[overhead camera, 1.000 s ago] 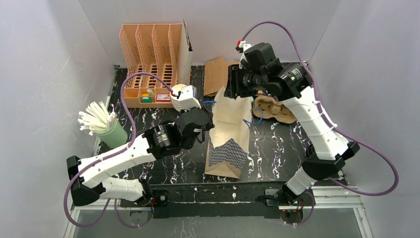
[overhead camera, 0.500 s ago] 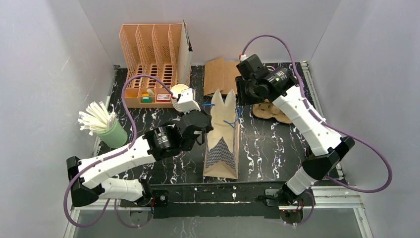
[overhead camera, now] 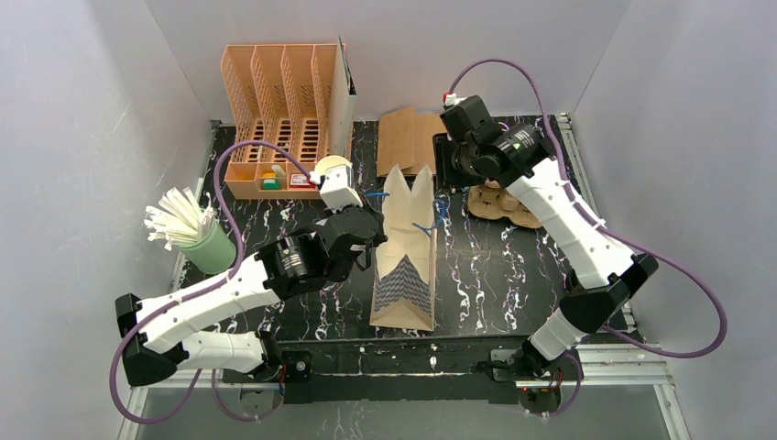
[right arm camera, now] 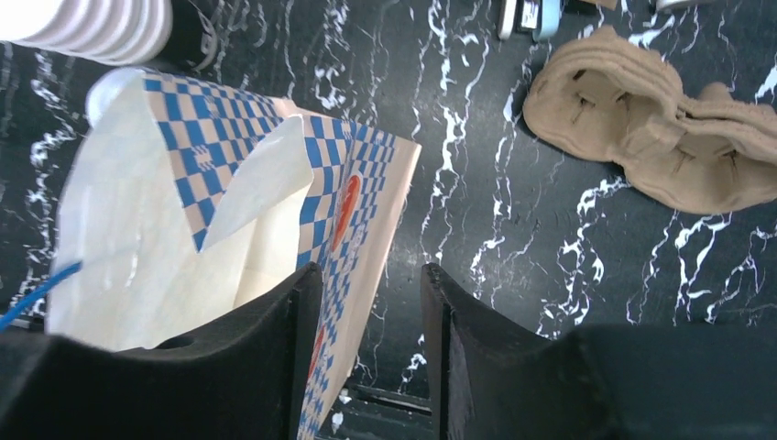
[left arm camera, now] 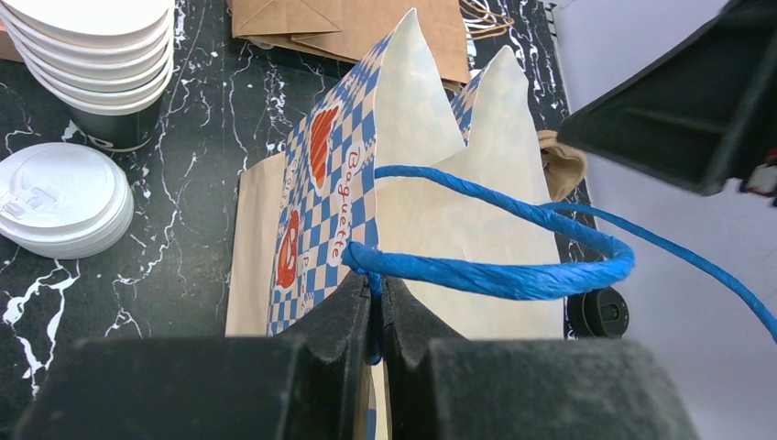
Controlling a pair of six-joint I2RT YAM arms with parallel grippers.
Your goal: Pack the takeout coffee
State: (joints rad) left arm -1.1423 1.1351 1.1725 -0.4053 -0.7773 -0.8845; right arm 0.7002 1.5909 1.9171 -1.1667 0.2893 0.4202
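**A:** Which way does the coffee lie from the grippers?

**B:** It is split either side of the bag [overhead camera: 403, 257], which stands upright mid-table with its mouth pinched narrow. The brown tray [overhead camera: 502, 203] lies flat to the bag's right, just under the right arm, with its long axis roughly across the table. A white stack [left arm camera: 87, 41] of cups or lids, I cannot tell which, sits beyond the bag's left side, with some flat lids [left arm camera: 62, 197] beside it.

**A:** So which arm is nearer to what?

**B:** The right arm is nearer the tray and the left is nearer the white things. But the left gripper [left arm camera: 376, 307] is busy, its fingers clamped on the root of the blue handle [left arm camera: 495, 275] to keep that wall up.

**A:** And the right gripper?

**B:** The right gripper [right arm camera: 366, 348] hangs at the far top of the bag with its fingers apart and nothing in them. The bag's checked wall runs down toward the gap between them, and I cannot tell whether it touches.

**A:** What does the next move turn on, then?

**B:** My guess is on spreading that mouth. The tray is wider than the slit as it stands, so the right side wall wants drawing toward the tray.

**A:** How about the surface and the room?

**B:** The table [overhead camera: 513, 275] is dark marble-patterned and bare between bag and tray. The far side is tighter, with flat paper bags [overhead camera: 408, 137] lying there and a wooden organiser [overhead camera: 284, 119] to their left, while the green cup of straws [overhead camera: 206, 243] stands well apart at the left edge
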